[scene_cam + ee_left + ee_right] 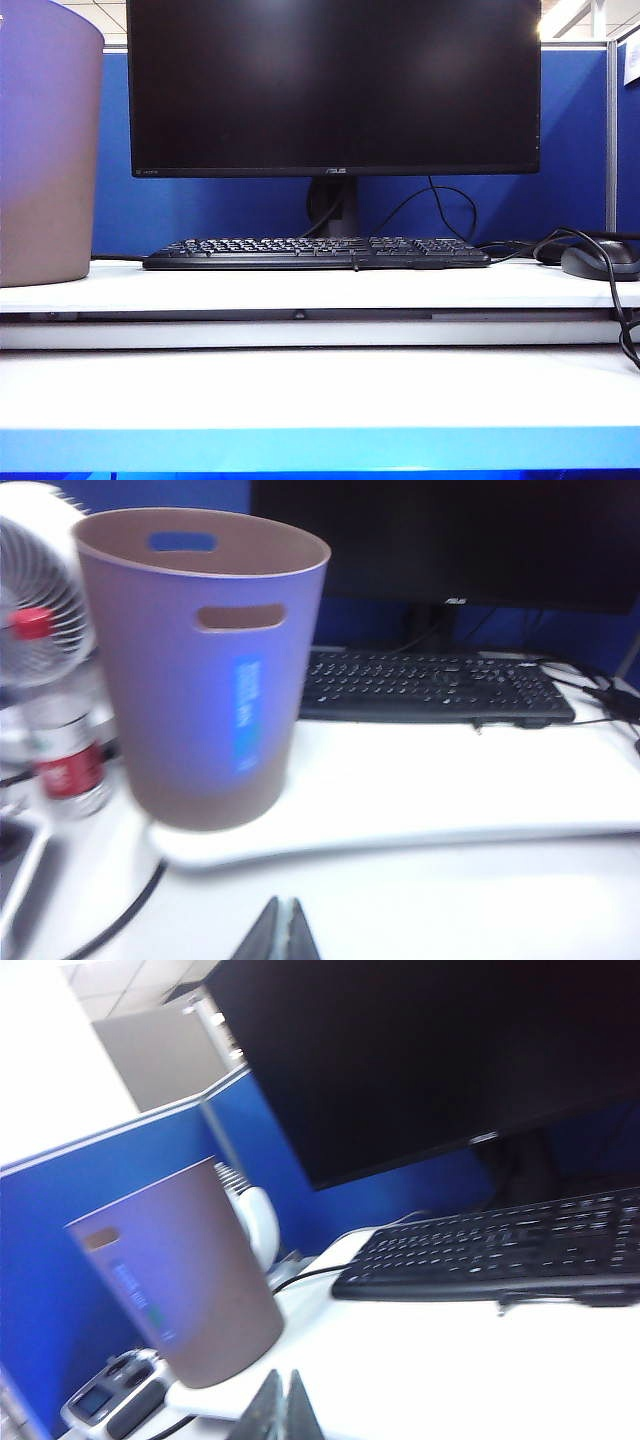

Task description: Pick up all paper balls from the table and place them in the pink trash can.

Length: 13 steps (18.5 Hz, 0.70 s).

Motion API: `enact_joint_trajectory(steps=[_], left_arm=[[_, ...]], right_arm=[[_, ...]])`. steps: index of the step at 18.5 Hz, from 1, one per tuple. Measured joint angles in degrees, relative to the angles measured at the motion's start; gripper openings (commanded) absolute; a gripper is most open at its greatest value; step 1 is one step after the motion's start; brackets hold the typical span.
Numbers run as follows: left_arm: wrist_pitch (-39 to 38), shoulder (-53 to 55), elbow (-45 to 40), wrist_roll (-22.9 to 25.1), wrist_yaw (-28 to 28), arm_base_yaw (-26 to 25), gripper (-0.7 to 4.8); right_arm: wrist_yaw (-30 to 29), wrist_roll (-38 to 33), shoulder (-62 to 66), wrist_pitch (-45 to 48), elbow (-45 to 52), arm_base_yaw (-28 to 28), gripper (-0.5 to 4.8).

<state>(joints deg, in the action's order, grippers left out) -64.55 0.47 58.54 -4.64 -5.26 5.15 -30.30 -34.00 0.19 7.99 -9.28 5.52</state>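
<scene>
The pink trash can (45, 150) stands upright at the far left of the white table (320, 390). It also fills the left wrist view, the pink trash can (205, 670) with handle slots and a blue label. No paper balls show in any view. My left gripper (283, 908) is shut with nothing in it, high over the table in front of the can. My right gripper (283, 1378) is shut and empty too, with the pink trash can (190, 1275) just beyond it. Neither gripper appears in the exterior view.
A black keyboard (315, 252) lies under a black monitor (335, 85). A mouse (598, 260) with cables sits at the right. Beside the can stand a white fan (35, 590) and a red-capped bottle (60, 740). A remote-like device (105, 1405) lies near the can.
</scene>
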Motion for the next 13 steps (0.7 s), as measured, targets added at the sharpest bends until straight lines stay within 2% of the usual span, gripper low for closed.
enact_joint_trajectory(steps=[1, 2, 3, 5, 6, 7, 8, 9, 11, 13], left_arm=[[5.31, -0.02, -3.67, -0.02, -1.07, 0.0, -0.06], [13.4, -0.02, -10.84, -0.24, -4.24, 0.02, -0.06], [16.9, -0.02, -14.19, -1.14, -5.16, 0.02, -0.06], [26.56, -0.07, -23.67, -7.3, -5.25, 0.02, 0.03], [29.03, -0.07, -27.56, -11.28, -5.05, 0.02, 0.48], [29.57, -0.04, -30.08, -15.21, -4.92, 0.02, 0.53], [29.46, -0.04, -30.53, -17.05, -4.9, 0.02, 0.53], [30.14, -0.09, -30.49, -17.31, -4.74, 0.0, 0.53], [29.94, -0.09, -30.51, -13.84, -1.9, 0.02, 0.53], [32.87, -0.09, -30.82, -5.27, 4.48, 0.02, 0.53]], right_arm=[[-0.33, 0.0, 0.0, 0.07, 0.0, 0.02, -0.03], [-0.35, 0.0, 0.0, 0.04, 0.0, 0.0, -0.03], [-0.35, 0.0, 0.0, 0.04, 0.0, 0.0, -0.03], [-0.35, 0.0, 0.0, 0.04, 0.0, 0.0, -0.03], [-0.35, 0.0, 0.0, 0.07, 0.0, 0.0, -0.03], [-0.35, 0.0, 0.0, 0.04, 0.0, 0.0, -0.03], [-0.35, 0.0, 0.0, 0.02, 0.0, 0.0, -0.03], [-0.35, 0.0, 0.0, 0.04, 0.0, 0.0, -0.03], [-0.35, 0.0, 0.0, 0.02, 0.0, 0.0, -0.03], [-0.35, 0.0, 0.0, 0.02, 0.0, 0.0, -0.03]])
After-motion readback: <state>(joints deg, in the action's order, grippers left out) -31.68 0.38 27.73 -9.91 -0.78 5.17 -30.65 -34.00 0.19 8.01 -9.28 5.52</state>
